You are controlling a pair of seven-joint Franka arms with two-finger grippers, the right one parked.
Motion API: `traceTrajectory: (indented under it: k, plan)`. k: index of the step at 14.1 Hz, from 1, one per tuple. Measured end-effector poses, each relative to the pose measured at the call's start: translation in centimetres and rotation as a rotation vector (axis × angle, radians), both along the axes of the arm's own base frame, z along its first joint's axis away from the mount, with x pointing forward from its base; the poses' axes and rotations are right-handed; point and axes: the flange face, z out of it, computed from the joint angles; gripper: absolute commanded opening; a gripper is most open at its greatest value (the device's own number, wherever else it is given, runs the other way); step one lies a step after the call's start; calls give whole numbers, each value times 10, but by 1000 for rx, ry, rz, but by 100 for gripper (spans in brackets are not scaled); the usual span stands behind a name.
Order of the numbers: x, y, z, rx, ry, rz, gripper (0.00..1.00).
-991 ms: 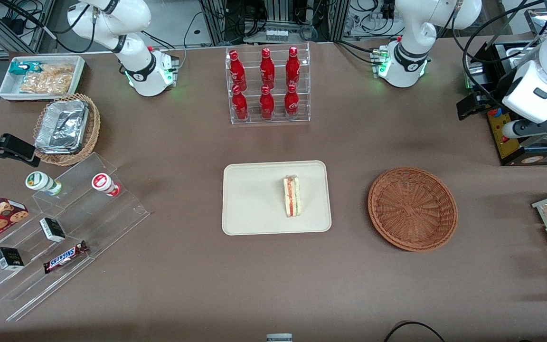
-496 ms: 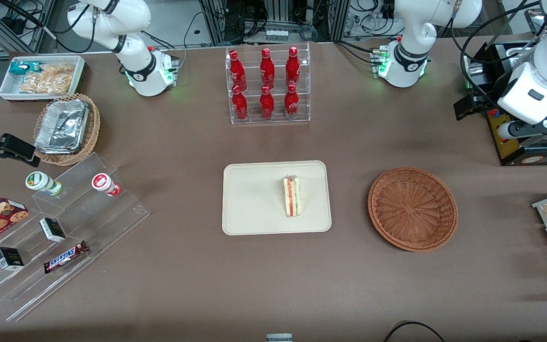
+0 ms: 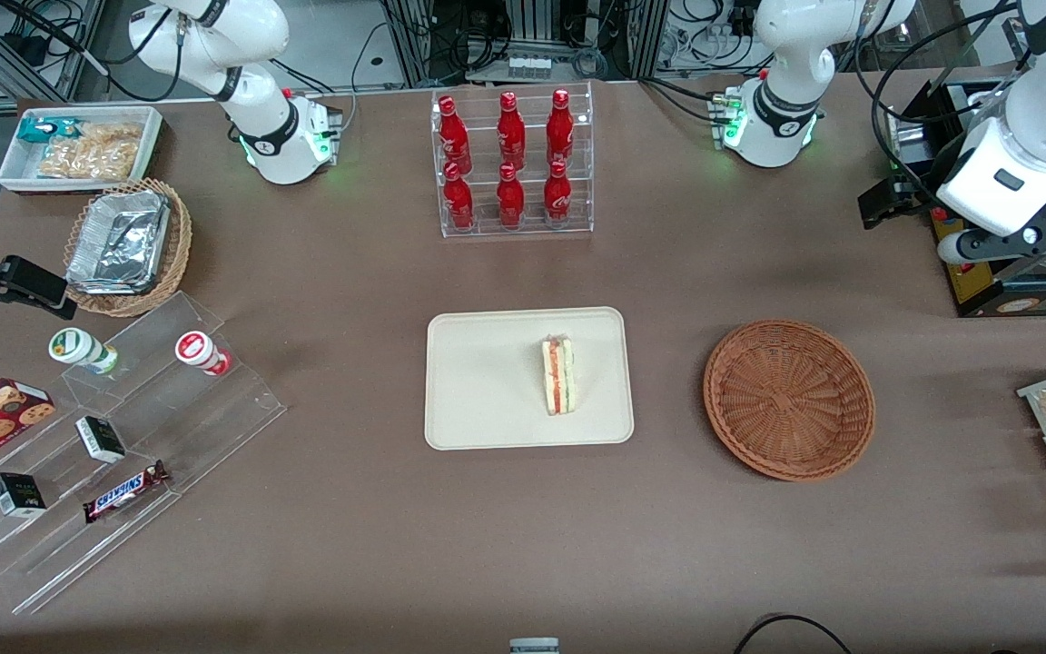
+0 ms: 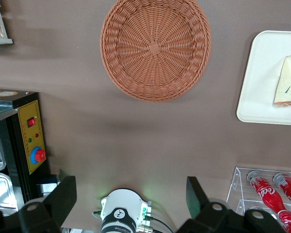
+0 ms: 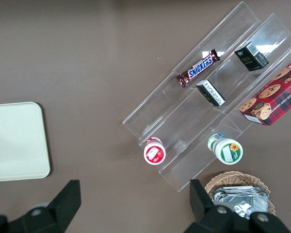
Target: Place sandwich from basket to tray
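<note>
sandwich (image 3: pixel 558 375): sitting on the tray (image 3: pixel 487 418), so the job looks done
basket (image 3: pixel 788 398): empty now
gripper (image 4: pixel 131 194): wide open, holding nothing (parked high near the bench's working-arm end)
just changed: arm drifted a touch sideways, basically staying put

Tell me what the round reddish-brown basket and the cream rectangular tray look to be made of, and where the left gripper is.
Round reddish-brown basket: woven wicker or rattan, judging by strands radiating from its centre; slight sheen.
Cream rectangular tray: matte, likely moulded fibre or plastic; smooth, rounded corners, low rim. The sandwich lies on it.
Left gripper: open, high above the table, near the working arm's base.
</note>
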Motion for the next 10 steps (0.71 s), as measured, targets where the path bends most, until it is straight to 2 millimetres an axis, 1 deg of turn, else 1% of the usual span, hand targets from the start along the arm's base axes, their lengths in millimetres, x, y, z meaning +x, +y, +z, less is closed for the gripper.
traceTrajectory:
  k: [6, 10]
  plan:
    - [3, 7, -1, 1, -4, 13, 100]
    - [10, 8, -6, -6, -7, 14, 100]
